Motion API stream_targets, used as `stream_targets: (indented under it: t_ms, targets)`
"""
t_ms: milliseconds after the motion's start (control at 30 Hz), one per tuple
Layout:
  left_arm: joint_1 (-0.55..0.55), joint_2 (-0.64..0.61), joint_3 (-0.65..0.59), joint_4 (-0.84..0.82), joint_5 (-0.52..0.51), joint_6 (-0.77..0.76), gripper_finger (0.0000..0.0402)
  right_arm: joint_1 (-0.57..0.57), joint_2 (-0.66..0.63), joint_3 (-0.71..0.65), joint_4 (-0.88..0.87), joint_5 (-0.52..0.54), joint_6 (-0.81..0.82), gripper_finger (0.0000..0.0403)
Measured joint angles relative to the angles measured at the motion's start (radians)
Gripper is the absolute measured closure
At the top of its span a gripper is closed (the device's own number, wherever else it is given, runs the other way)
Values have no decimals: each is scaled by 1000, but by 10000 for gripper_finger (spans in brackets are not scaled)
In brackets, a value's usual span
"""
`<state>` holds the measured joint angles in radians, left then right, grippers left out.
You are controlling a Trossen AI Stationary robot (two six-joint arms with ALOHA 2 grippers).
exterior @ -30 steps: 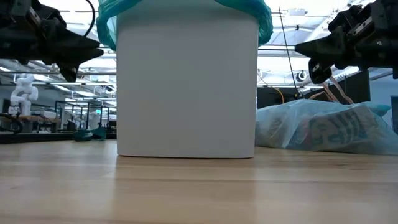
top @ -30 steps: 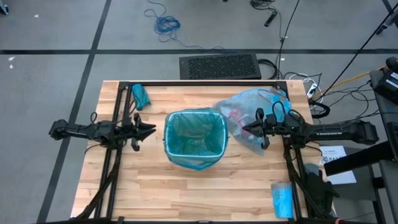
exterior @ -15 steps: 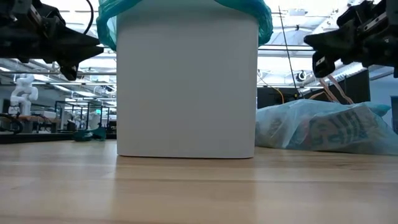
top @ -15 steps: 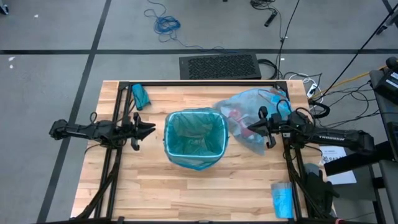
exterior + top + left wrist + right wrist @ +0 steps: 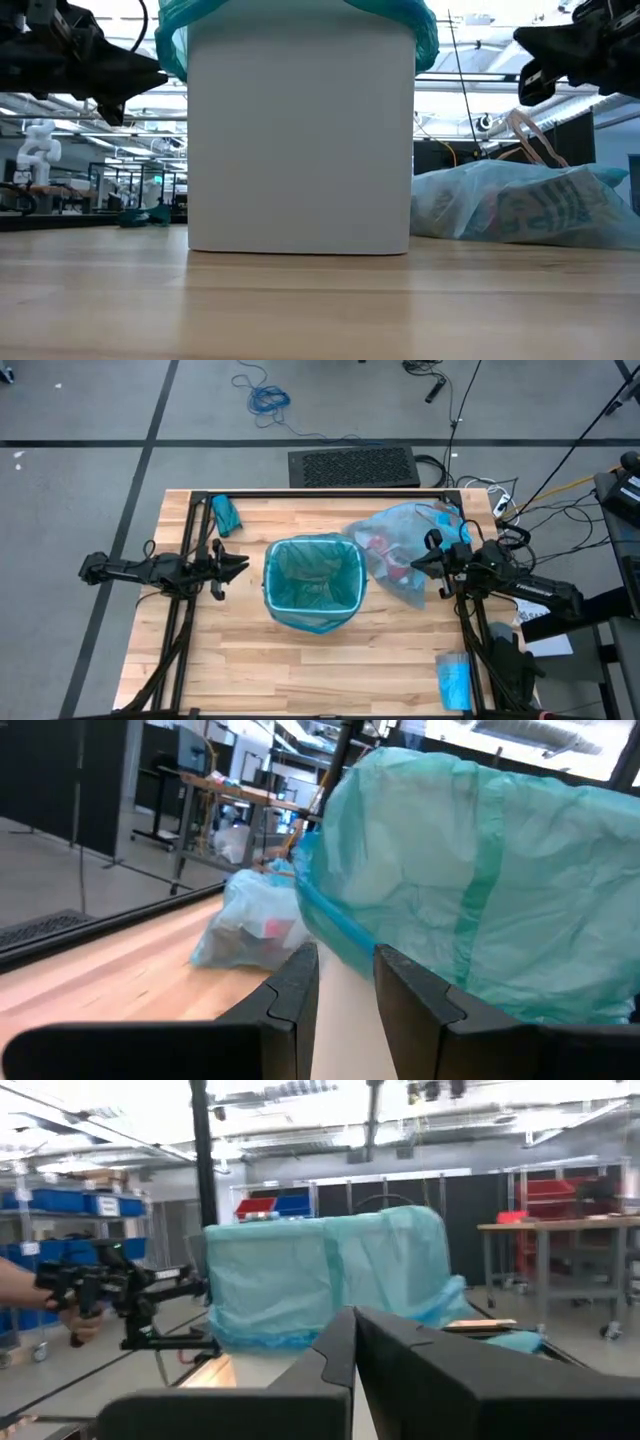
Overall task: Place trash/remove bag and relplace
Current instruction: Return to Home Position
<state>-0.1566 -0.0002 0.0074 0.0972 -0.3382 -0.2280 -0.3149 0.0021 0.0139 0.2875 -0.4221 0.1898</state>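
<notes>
Across the desk (image 5: pixel 250 660) you can read nearly the whole job as finished. Your white bin (image 5: pixel 300 140) stands at the middle, and a teal-green liner (image 5: pixel 313 582) sits inside it, its edge turned out over the rim on every side that shows. Just beside the bin, toward the right arm, the bag (image 5: pixel 395 525) lies slumped on the wood, out of the bin. The trash (image 5: pixel 378 547) shows through its pale blue plastic as red and whitish shapes; you cannot pick out the brown scraps.

Your left end effector (image 5: pixel 240 566) hovers off the bin's left side, about level with the rim and apart from it. Its fingers are a narrow gap apart with nothing between them. Your right end effector (image 5: pixel 415 566) hangs above the full bag without touching it, clenched, the two fingers pressed together on nothing.

Smaller things lie out at the corners. A folded teal packet (image 5: pixel 225 514) is at the far left, and a blue packet (image 5: pixel 454 680) is at the near right, both well away from the bin.

By my judgement the trash is bagged, the old bag is out and a fresh liner is in. What seems left for you is to park both arms. You might also check that the liner sits evenly, since its front edge hangs higher in the middle than at the sides.
</notes>
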Motion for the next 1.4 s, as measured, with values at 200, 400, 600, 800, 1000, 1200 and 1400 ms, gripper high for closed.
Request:
stream_targets:
  t_ms: [200, 400, 600, 800, 1000, 1200, 1400]
  targets:
    - [0, 0, 0, -26, -110, 6, 305, 0, 2, 0, -49, 57, 140, 403]
    - [0, 10, 0, -31, -112, 1, 305, 2, 3, 0, -183, 42, 295, 403]
    - [0, 10, 0, -30, -112, 0, 305, 2, 4, 0, -223, 52, 296, 403]
    - [0, 11, 0, -30, -112, 0, 305, 2, 5, 0, -223, 53, 296, 403]
    - [0, 11, 0, -30, -112, 0, 304, 2, 5, 0, -223, 54, 296, 403]
    - [0, 11, 0, -30, -112, 0, 304, 2, 5, 0, -224, 54, 296, 403]
    - [0, 11, 0, -30, -112, 0, 304, 2, 5, 0, -223, 54, 296, 403]
